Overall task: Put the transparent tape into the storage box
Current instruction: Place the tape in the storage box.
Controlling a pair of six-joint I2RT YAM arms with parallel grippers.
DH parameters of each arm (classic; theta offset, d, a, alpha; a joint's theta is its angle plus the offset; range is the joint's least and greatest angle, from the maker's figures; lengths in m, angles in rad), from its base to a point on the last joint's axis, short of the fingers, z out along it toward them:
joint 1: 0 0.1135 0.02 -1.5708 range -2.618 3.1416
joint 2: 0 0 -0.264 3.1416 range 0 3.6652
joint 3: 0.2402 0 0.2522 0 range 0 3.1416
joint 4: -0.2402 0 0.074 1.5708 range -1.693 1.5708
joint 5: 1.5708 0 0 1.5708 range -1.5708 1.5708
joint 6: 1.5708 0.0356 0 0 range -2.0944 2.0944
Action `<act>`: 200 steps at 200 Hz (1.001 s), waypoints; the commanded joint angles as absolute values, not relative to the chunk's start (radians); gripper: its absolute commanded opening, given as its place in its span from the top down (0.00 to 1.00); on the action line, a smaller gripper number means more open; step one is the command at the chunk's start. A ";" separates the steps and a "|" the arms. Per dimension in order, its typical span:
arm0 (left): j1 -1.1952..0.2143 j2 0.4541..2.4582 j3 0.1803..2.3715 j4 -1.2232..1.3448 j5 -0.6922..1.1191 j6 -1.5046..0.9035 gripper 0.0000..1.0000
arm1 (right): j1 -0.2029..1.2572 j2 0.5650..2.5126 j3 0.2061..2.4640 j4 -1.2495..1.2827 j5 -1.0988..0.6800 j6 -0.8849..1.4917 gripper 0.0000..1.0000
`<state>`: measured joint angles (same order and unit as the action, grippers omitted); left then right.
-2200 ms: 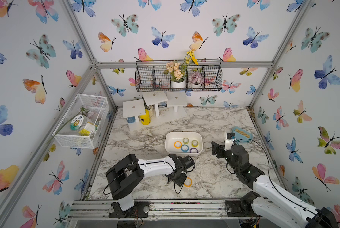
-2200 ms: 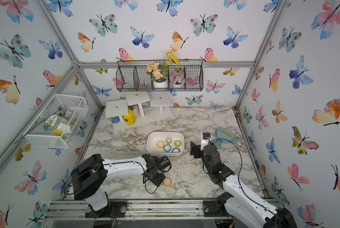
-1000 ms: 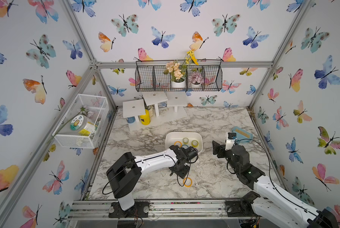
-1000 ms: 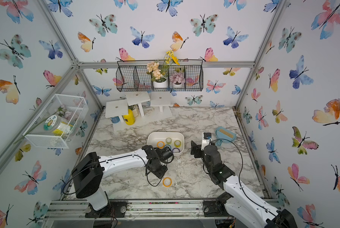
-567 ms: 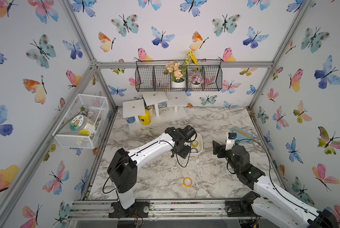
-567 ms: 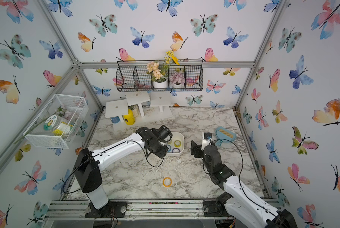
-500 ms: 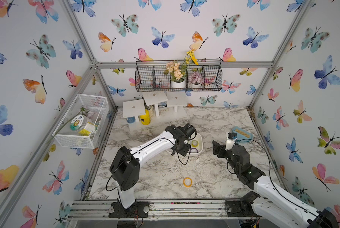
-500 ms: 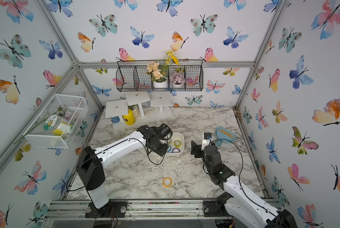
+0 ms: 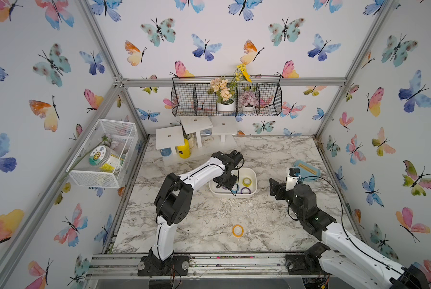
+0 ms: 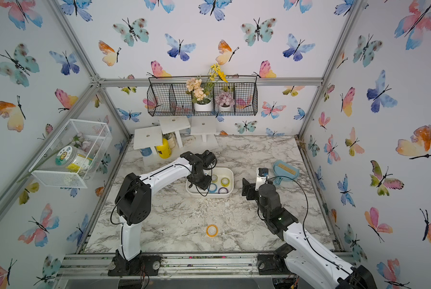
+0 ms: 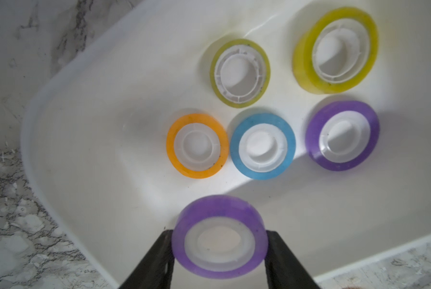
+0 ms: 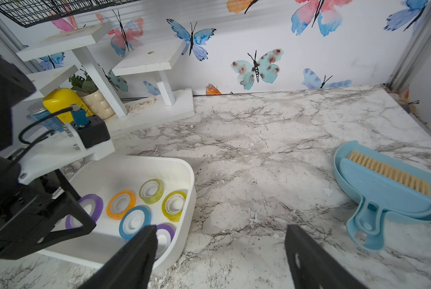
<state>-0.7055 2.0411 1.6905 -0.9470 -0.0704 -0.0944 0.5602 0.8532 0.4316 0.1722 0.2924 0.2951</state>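
We see the left claw (image 11: 219,250) gripping a purple tape roll (image 11: 219,237) above the storage box (image 11: 109,125); the right claw (image 12: 219,257) gapes empty beside the box.

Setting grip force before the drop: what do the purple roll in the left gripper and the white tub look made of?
Purple tape roll: glossy see-through film wound on a white core, probably plastic; the core shows through it. Storage box: smooth, slightly shiny white plastic by its look, with soft highlights and rounded moulded corners. Left gripper clamps the roll's sides.
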 commanded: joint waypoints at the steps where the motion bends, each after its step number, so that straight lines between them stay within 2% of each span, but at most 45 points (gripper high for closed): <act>1: -0.685 2.073 1.684 -0.938 -0.074 -0.071 0.47 | 0.557 0.844 0.420 0.181 0.320 0.302 0.15; 67: -0.675 2.102 1.670 -0.911 -0.069 -0.074 0.46 | 0.557 0.841 0.420 0.179 0.319 0.301 0.15; 81: -0.675 2.102 1.673 -0.912 -0.067 -0.074 0.42 | 0.557 0.841 0.420 0.179 0.316 0.301 0.15; 92: -0.675 2.099 1.676 -0.913 -0.069 -0.078 0.35 | 0.557 0.839 0.422 0.179 0.309 0.300 0.15; 108: -0.676 2.095 1.681 -0.914 -0.073 -0.080 0.32 | 0.557 0.835 0.420 0.181 0.290 0.292 0.15; 156: -0.675 2.052 1.715 -0.922 -0.083 -0.091 0.28 | 0.557 0.853 0.473 0.123 0.163 0.294 0.15; 200: -0.673 1.855 1.677 -0.841 -0.063 -0.132 0.17 | 0.558 0.949 0.602 -0.064 -0.034 0.338 0.19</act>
